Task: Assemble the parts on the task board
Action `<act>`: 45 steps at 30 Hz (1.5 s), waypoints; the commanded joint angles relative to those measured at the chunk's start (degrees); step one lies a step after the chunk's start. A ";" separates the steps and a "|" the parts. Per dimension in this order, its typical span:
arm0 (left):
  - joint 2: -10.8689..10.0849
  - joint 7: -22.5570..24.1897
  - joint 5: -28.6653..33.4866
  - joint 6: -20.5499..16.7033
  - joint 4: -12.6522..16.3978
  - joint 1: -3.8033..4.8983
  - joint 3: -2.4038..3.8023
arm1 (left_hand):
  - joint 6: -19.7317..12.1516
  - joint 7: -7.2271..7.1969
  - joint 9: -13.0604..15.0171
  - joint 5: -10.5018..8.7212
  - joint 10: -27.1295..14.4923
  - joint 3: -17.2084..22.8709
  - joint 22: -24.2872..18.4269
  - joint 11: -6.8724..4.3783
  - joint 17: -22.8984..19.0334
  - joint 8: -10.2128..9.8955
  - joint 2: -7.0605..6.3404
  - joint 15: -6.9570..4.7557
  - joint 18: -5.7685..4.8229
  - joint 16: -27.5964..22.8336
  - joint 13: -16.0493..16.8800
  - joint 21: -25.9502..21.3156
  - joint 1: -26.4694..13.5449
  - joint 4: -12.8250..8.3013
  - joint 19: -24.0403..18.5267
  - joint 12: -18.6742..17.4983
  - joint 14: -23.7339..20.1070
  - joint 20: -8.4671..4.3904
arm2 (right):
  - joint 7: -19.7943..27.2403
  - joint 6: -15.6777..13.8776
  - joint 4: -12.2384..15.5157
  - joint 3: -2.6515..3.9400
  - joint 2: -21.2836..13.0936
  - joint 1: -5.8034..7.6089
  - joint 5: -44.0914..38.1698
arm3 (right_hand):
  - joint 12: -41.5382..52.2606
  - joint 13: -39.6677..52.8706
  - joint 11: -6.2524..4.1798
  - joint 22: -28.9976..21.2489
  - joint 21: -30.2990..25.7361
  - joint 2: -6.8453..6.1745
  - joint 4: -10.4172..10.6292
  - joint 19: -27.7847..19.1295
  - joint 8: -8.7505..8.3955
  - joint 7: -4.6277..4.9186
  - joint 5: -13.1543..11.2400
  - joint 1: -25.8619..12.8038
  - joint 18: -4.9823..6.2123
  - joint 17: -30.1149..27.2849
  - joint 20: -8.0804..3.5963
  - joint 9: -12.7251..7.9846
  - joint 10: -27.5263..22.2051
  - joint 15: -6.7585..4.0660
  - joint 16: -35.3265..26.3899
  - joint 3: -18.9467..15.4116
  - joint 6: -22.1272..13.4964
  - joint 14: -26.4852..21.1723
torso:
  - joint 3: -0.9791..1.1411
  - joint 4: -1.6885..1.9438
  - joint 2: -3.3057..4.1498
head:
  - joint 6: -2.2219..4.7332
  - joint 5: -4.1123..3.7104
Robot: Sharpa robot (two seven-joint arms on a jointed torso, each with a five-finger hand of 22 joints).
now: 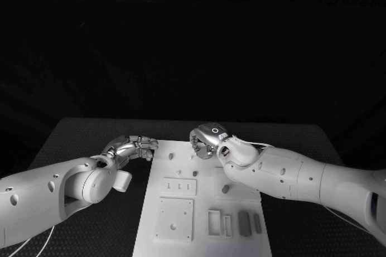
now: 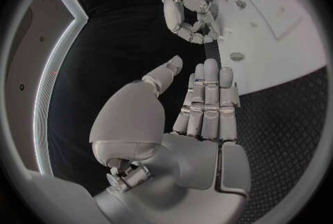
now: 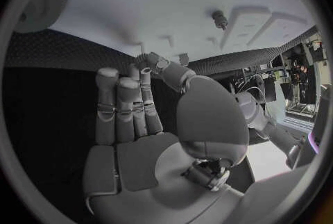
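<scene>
Task board (image 1: 165,237) lying at 6 o'clock on the bench (image 1: 88,134), running up toward centre. Grey parts (image 1: 233,222) resting in a row on the near end of the board, apparently not yet fitted; most assembly judged still ahead. Left hand (image 1: 135,147) hovering at the board's far left corner, fingers straight and together, holding nothing. Right hand (image 1: 207,141) over the far edge, fingers curled; whether pinching a small part cannot be told.
</scene>
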 commanded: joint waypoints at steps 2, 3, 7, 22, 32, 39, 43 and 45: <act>0.18 0.38 -0.20 0.84 0.15 0.06 0.04 | 0.06 0.11 0.10 0.03 0.03 0.08 0.62 0.35 0.09 -0.20 0.11 -0.06 0.74 -0.39 0.09 0.32 -0.69 -0.43 -0.47 -0.27 -0.35 -0.12 | 0.15 0.07 -0.13 -0.04 0.24 -0.04 -0.38 | 0.13 0.94 -0.95 1.11 0.22 0.41 -0.08 0.00 0.25 0.16 0.12 -0.11 2.77 -0.05 -0.28 0.09 3.72 -0.75 0.26 0.39 0.42 -0.40 | -0.02 0.06 0.09 | -0.24 0.09; 0.18 0.38 -0.20 0.82 0.15 0.06 0.04 | 0.06 0.11 0.10 0.03 0.03 0.08 0.62 0.35 0.09 -0.20 0.11 -0.06 0.74 -0.39 0.09 0.32 -0.69 -0.43 -0.47 -0.27 -0.35 -0.12 | 0.12 0.16 -0.15 -0.06 0.25 -0.04 -0.38 | 0.13 0.94 -0.95 1.11 0.22 0.41 -0.08 0.00 0.25 0.16 0.12 -0.11 2.77 -0.05 -0.28 0.09 3.72 -0.75 0.26 0.39 0.42 -0.40 | -0.02 0.09 0.13 | -0.25 0.09; 0.17 0.38 -0.20 0.80 0.12 0.06 0.04 | 0.06 0.12 0.11 0.03 0.02 0.09 0.61 0.35 0.10 -0.21 0.11 -0.06 0.74 -0.40 0.09 0.32 -0.71 -0.45 -0.48 -0.28 -0.35 -0.11 | 0.12 0.23 -0.38 -0.09 0.36 -0.04 -0.38 | 0.11 0.97 -0.95 1.11 0.23 0.40 -0.12 -0.01 0.23 0.16 0.12 -0.13 2.77 -0.06 -0.29 0.11 3.71 -0.75 0.26 0.42 0.42 -0.40 | -0.02 0.04 0.04 | -0.40 0.26; 0.45 0.37 -0.20 0.85 -0.12 0.06 0.06 | 0.04 0.13 0.13 0.02 0.00 0.11 0.61 0.38 0.11 -0.23 0.10 -0.05 0.74 -0.43 0.10 0.34 -0.78 -0.50 -0.49 -0.32 -0.35 -0.11 | 0.28 1.56 -0.84 -0.64 0.73 -0.05 -0.25 | 0.04 1.06 -0.94 1.09 0.24 0.40 -0.20 -0.05 0.18 0.16 0.12 -0.18 2.77 -0.10 -0.29 0.14 3.68 -0.74 0.25 0.49 0.42 -0.42 | -0.02 -0.05 0.10 | -0.46 0.25; 0.61 0.34 -0.20 0.91 -0.14 0.06 0.06 | 0.02 0.15 0.18 0.23 0.00 0.31 0.59 0.39 0.14 -0.26 0.22 -0.05 0.76 -0.47 0.13 0.37 -0.75 -0.67 -0.51 -0.38 -0.35 -0.12 | 0.30 1.79 -1.32 -1.14 1.48 -0.07 -0.04 | -0.03 1.15 -0.92 1.08 0.24 0.47 -0.27 -0.11 0.11 0.18 0.12 -0.28 2.77 -0.14 -0.28 0.17 3.64 -0.72 0.24 0.54 0.39 -0.44 | -0.03 0.02 0.14 | -0.43 0.58; 0.43 0.32 -0.21 0.81 0.09 0.07 0.10 | 0.00 0.17 0.21 0.23 -0.01 0.33 0.59 0.41 0.17 -0.28 0.15 -0.03 0.74 -0.51 0.15 0.41 -0.89 -0.75 -0.53 -0.43 -0.34 -0.10 | 0.18 1.90 -2.25 -1.42 2.03 -0.17 -0.09 | -0.07 1.21 -0.91 1.07 0.24 0.51 -0.33 -0.14 0.08 0.19 0.12 -0.32 2.77 -0.16 -0.28 0.19 3.62 -0.71 0.23 0.58 0.38 -0.46 | 0.01 0.34 0.47 | -0.45 0.44; 0.48 0.32 -0.21 0.79 -0.07 0.07 0.11 | -0.01 0.17 0.23 0.18 -0.01 0.33 0.59 0.41 0.18 -0.30 0.11 -0.03 0.74 -0.52 0.16 0.42 -0.93 -0.79 -0.53 -0.45 -0.34 -0.10 | 0.21 2.89 -2.85 -1.42 2.02 -0.17 0.20 | -0.19 1.30 -0.87 1.04 0.20 0.52 -0.40 -0.25 -0.02 0.22 0.13 -0.43 2.77 -0.22 -0.26 0.22 3.51 -0.67 0.18 0.64 0.30 -0.53 | 0.03 0.38 0.63 | -0.41 0.42; 0.50 0.31 -0.21 0.81 -0.10 0.07 0.11 | -0.02 0.17 0.23 0.17 -0.01 0.34 0.59 0.41 0.19 -0.30 0.11 -0.03 0.74 -0.52 0.16 0.43 -0.94 -0.80 -0.53 -0.45 -0.34 -0.10 | 0.32 3.27 -2.77 -1.42 1.88 -0.17 0.78 | -0.45 1.35 -0.74 0.98 0.08 0.56 -0.41 -0.45 -0.23 0.32 0.13 -0.61 2.77 -0.33 -0.19 0.22 3.17 -0.55 0.05 0.75 0.06 -0.66 | 0.00 0.31 0.71 | -0.32 0.43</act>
